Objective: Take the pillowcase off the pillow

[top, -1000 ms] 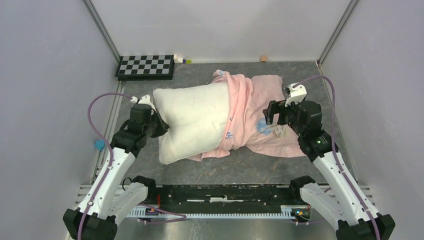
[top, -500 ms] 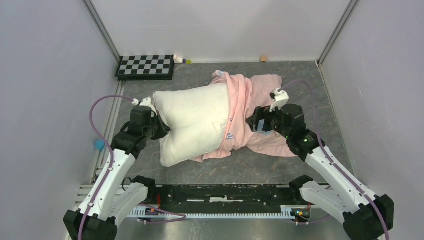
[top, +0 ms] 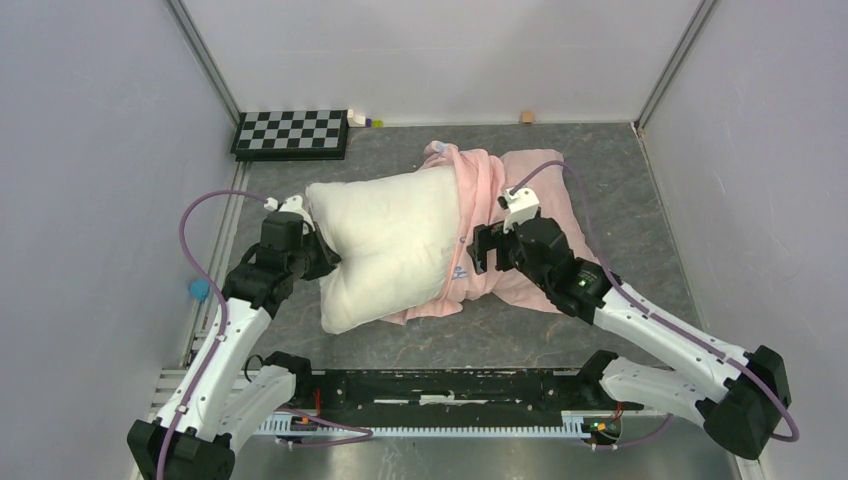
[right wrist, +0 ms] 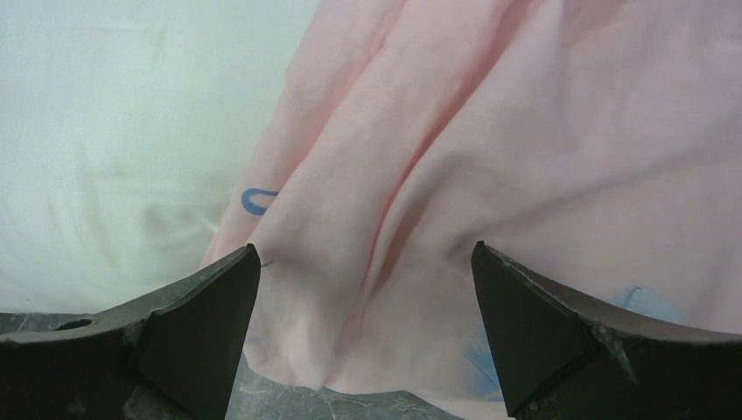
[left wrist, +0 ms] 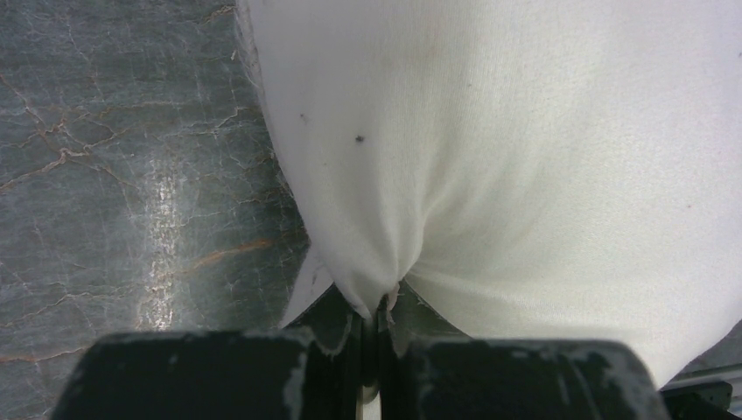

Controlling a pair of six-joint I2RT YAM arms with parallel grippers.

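The table (top: 560, 335) under me is dark grey stone-patterned, closed in by plain pale walls on three sides. A black-and-white checkerboard (top: 291, 133) lies in the far left corner, and a small wooden block (top: 527, 117) sits against the back wall.

The pillow (top: 385, 240) lies across the middle of the table, cream-white and mostly bare. The pillowcase (top: 478, 190) is turned pink side out. It is bunched around the pillow's right end and spreads flat onto the table beyond it, with bits of blue print showing at its near edge.

My left gripper (top: 322, 256) is at the pillow's left edge, its fingers clamped tight on a pinch of the white fabric. In the left wrist view the cloth puckers into the closed fingers (left wrist: 372, 319).

My right gripper (top: 487, 250) is spread wide above the pink folds, just right of where the case meets the bare pillow. Both fingertips frame the gathered cloth in the right wrist view (right wrist: 363, 254), holding nothing. I cannot tell whether they touch the fabric.
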